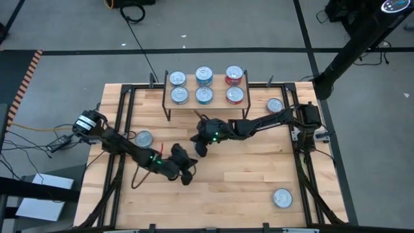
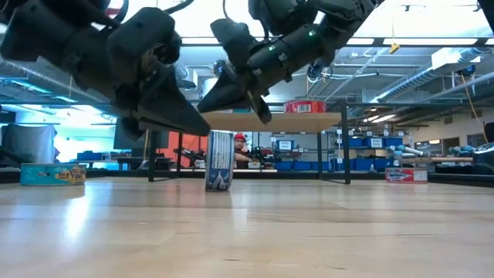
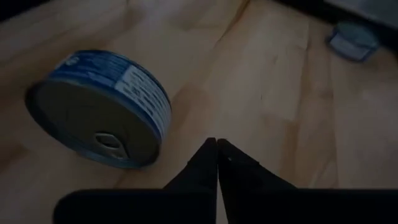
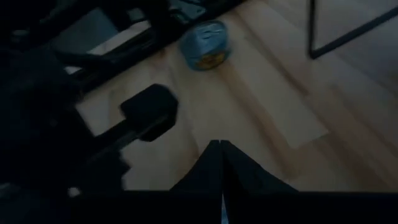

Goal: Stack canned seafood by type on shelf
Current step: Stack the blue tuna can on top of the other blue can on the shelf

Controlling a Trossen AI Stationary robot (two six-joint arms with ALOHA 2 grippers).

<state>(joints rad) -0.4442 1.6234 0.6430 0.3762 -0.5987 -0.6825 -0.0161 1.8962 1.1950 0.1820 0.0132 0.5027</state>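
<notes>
Six tins [image 1: 204,85] already sit on the shelf [image 1: 206,103] in two rows of three, at 12 o'clock on the table [image 1: 252,188]: dark blue on the left, teal in the middle, red on the right. Three lie flat and loose: one at 9 o'clock [image 1: 143,138], one at 2 o'clock [image 1: 274,105], one at 5 o'clock [image 1: 282,198]. A fourth, a blue tin [image 3: 102,109], stands on its edge near the table's middle, its pull-tab lid facing sideways, just ahead of the left gripper [image 3: 216,144].

Both grippers have their fingers pressed together and hold nothing; the right gripper [image 1: 200,150] hangs just in front of the shelf.

To take the blue tin well, the left fingers should probably spread first, then close across its flat faces or its rim. On edge it will likely roll at a nudge, so a slow, square approach seems wise. It then belongs on the blue stack at the shelf's left.
</notes>
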